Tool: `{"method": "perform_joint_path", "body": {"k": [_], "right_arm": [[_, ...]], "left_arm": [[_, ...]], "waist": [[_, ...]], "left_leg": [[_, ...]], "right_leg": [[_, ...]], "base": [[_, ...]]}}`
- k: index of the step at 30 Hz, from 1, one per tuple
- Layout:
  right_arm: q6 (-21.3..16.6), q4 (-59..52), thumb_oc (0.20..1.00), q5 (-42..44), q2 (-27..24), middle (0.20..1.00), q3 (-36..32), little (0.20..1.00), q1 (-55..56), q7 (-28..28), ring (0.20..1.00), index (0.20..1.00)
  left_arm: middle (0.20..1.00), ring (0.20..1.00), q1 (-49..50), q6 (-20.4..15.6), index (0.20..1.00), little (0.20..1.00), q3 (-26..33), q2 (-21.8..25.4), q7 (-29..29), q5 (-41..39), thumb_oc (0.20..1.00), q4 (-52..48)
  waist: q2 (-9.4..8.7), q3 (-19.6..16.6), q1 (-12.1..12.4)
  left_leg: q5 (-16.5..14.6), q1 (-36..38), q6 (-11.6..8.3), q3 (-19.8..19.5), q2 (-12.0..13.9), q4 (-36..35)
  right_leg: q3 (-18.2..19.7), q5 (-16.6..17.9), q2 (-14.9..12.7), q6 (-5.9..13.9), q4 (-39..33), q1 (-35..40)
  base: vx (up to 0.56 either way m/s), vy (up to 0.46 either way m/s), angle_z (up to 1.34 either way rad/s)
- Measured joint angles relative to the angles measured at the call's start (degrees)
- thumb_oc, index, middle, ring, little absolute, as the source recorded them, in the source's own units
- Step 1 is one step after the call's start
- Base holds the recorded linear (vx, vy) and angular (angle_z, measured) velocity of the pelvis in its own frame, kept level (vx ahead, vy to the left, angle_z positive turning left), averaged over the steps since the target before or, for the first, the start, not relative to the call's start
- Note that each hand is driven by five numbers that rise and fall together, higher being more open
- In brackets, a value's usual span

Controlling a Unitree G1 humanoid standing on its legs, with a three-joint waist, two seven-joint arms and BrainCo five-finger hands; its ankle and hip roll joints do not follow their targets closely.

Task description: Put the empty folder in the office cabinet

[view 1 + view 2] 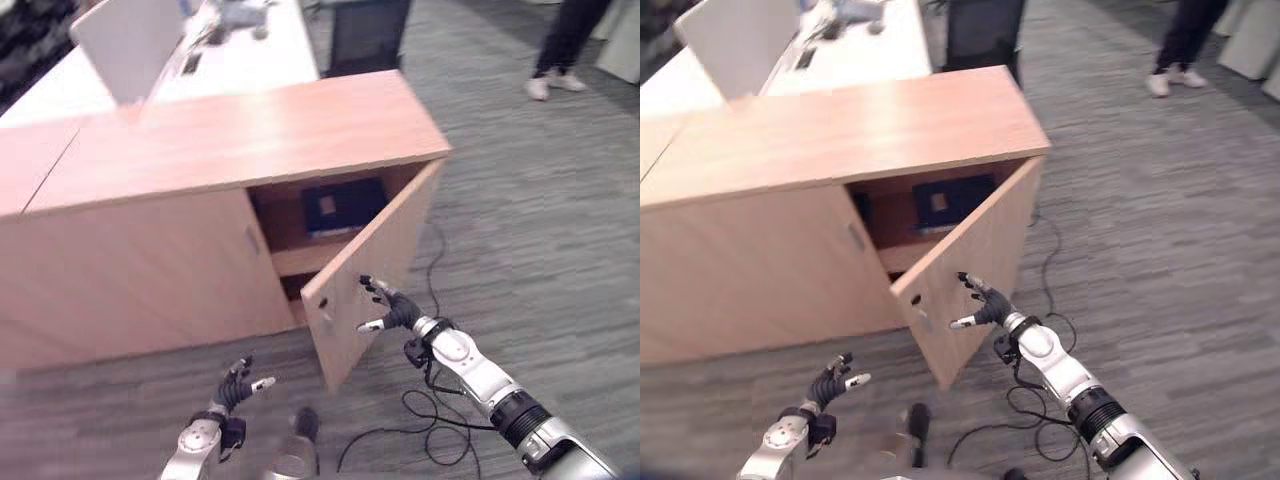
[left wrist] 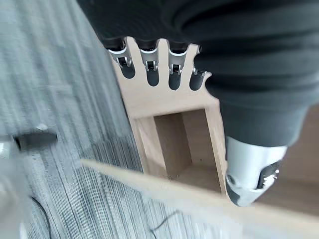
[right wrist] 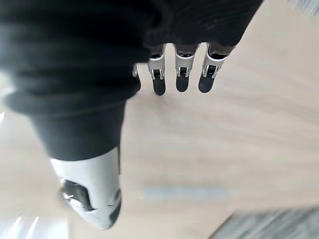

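Folder [image 1: 343,206] lying dark on the upper shelf inside the cabinet [image 1: 240,140], behind its open door [image 1: 365,275]. Right hand [image 1: 388,306] spread against the door; left hand [image 1: 236,385] relaxed, nearer, holding nothing.

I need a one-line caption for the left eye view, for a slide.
Right hand open against the half-open cabinet door, dark folder lying on the upper shelf inside, left hand low and empty.
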Motion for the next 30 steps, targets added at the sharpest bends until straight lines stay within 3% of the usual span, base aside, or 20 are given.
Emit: {"method": "perform_joint_path", "body": {"k": [2,3,5,6,10,12,13,14,15,18,19,20,21,25,30], "right_arm": [[0.03,0.0,1.0,-0.01,-0.22,1.0,-1.73,1.0,0.53,-0.64,1.0,1.0],[0.07,0.63,1.0,-0.01,0.15,1.0,-3.74,1.0,1.09,-1.32,1.0,1.0],[0.36,1.13,1.0,0.02,2.0,1.0,-6.24,1.0,1.37,-2.49,1.0,1.0],[0.41,1.14,1.0,0.02,2.61,1.0,-7.42,1.0,1.38,-2.97,1.0,1.0],[0.28,2.73,1.0,0.0,4.53,1.0,-10.22,1.0,-0.61,-4.72,1.0,1.0],[0.25,5.12,1.0,-0.01,4.94,1.0,-11.5,1.0,-1.81,-6.0,1.0,1.0],[0.36,9.47,1.0,0.01,5.25,1.0,-12.4,1.0,-3.6,-8.28,1.0,1.0],[0.32,10.4,1.0,0.0,5.13,1.0,-12.4,1.0,-4.23,-8.9,1.0,1.0],[0.31,10.76,1.0,0.0,4.95,1.0,-12.43,1.0,-4.49,-9.19,1.0,1.0],[0.06,15.85,1.0,-0.01,4.39,1.0,-12.86,1.0,-7.58,-10.11,1.0,1.0],[0.14,19.04,1.0,0.01,3.35,1.0,-14.16,1.0,-9.68,-10.79,1.0,1.0],[0.05,19.54,1.0,0.07,2.8,1.0,-14.72,1.0,-9.86,-11.22,1.0,1.0],[-0.05,22.28,1.0,0.15,1.54,1.0,-15.05,1.0,-10.6,-11.7,1.0,1.0],[0.34,28.53,1.0,1.85,-0.96,1.0,-15.68,1.0,-13.79,-12.19,1.0,1.0],[0.66,35.51,1.0,1.85,-2.14,1.0,-16.22,1.0,-15.53,-12.18,1.0,1.0]], "left_arm": [[1.0,1.0,1.86,0.01,1.0,1.0,-0.34,-0.72,-0.09,0.02,1.0,-0.18],[1.0,1.0,2.26,0.03,1.0,1.0,-0.43,-0.72,-0.12,0.07,1.0,0.03],[1.0,1.0,1.2,0.09,1.0,1.0,0.33,1.77,0.01,0.08,1.0,-0.14],[1.0,1.0,0.24,0.14,1.0,1.0,0.34,2.23,-0.11,0.1,1.0,-0.01],[1.0,1.0,-2.71,0.0,1.0,1.0,-0.13,3.11,-0.31,0.2,1.0,-0.52],[1.0,1.0,-3.16,0.27,1.0,1.0,-1.78,3.29,-0.75,1.3,1.0,-0.24],[1.0,1.0,-2.02,0.09,1.0,1.0,-2.79,4.28,-1.11,1.39,1.0,-0.94],[1.0,1.0,-1.95,0.11,1.0,1.0,-2.68,4.98,-1.11,1.57,1.0,-0.9],[1.0,1.0,-2.16,0.11,1.0,1.0,-2.57,5.66,-1.04,1.71,1.0,-0.9],[1.0,1.0,-3.05,0.13,1.0,1.0,-2.59,7.15,-1.18,1.69,1.0,-0.89],[1.0,1.0,-3.66,0.12,1.0,1.0,-2.68,7.22,-1.3,1.7,1.0,-0.84],[1.0,1.0,-3.89,0.08,1.0,1.0,-2.79,7.11,-1.45,1.7,1.0,-0.78],[1.0,1.0,-4.06,0.04,1.0,1.0,-3.3,6.86,-1.62,1.69,1.0,-0.35],[1.0,1.0,-2.07,-0.04,1.0,1.0,-4.38,6.58,-1.7,1.68,1.0,-0.36],[1.0,1.0,-0.32,0.06,1.0,1.0,-4.4,5.8,-1.71,1.6,1.0,-0.98]], "waist": [[2.12,-1.32,-0.93],[2.72,-1.91,-1.02],[-1.79,-2.52,-0.37],[-2.5,-2.56,-0.12],[-2.41,-2.84,2.02],[-1.25,-3.15,1.29],[-0.81,-3.69,1.44],[-0.92,-3.69,1.38],[-0.91,-3.5,1.5],[-1.52,-3.5,0.69],[-1.31,-3.26,0.31],[-1.68,-3.4,0.02],[-2.01,-3.62,-1.6],[-1.04,-4.22,-0.38],[-0.21,-4.71,-0.44]], "left_leg": [[0.63,3.66,-0.07,-0.12,0.51,-2.36],[-0.72,5.62,-0.83,0.02,-0.07,-4.44],[-0.48,5.08,1.28,-1.12,-5.04,-4.66],[-0.75,4.63,1.87,-2.07,-6.15,-4.6],[-1.93,4.64,3.68,-4.22,-9.46,-4.59],[-2.61,5.29,5.08,-6.22,-10.47,-4.97],[-1.65,7.33,5.87,-6.36,-11.03,-6.97],[-1.59,7.45,6.61,-6.84,-11.09,-7.1],[-1.68,7.11,7.04,-7.16,-11.09,-7.24],[-0.79,7.25,7.08,-9.19,-10.19,-8.98],[0.01,7.61,6.88,-10.85,-9.77,-10.12],[0.2,7.57,6.81,-12.19,-10.08,-10.35],[0.62,7.2,6.25,-15.13,-10.3,-10.41],[0.41,7.91,4.29,-16.43,-9.19,-10.87],[0.64,7.9,3.41,-17.71,-8.54,-10.43]], "right_leg": [[-1.72,-0.38,0.05,3.05,0.9,2.07],[-2.49,-0.66,-0.38,4.4,1.76,2.95],[-1.83,-0.5,-5.15,4.75,3.9,2.22],[-2.1,-0.51,-6.1,4.75,4.08,2.7],[-1.89,-0.36,-9.64,5.28,8.11,2.71],[-1.74,-0.3,-12.35,5.67,14.75,1.56],[1.43,0.95,-14.8,6.96,21.92,-1.22],[3.53,-0.15,-15.38,8.15,23.84,-2.87],[5.45,-1.34,-15.23,9.11,24.51,-4.32],[16.05,-4.6,-7.2,10.54,15.39,-6.54],[20.19,-4.33,-1.88,10.42,7.02,-7.77],[20.7,-3.44,-0.6,9.62,3.96,-8.17],[22.84,0.6,0.99,8.38,0.95,-7.12],[21.47,1.93,2.75,5.85,-2.1,-4.39],[19.28,1.58,3.45,5.46,-2.08,-3.59]], "base": [[0.12,0.152,0.65],[0.07,0.135,0.47],[0.09,0.245,0.58],[0.07,0.206,0.69],[0.11,0.205,0.37],[0.02,0.117,0.47],[0.03,0.053,0.38],[0.07,0.016,0.08],[0.14,-0.02,0.09],[0.15,-0.018,0.3],[0.11,-0.021,0.56],[0.13,-0.044,1.06],[0.06,-0.052,1.19],[0.06,-0.043,0.36],[0.02,-0.053,0.15]]}}
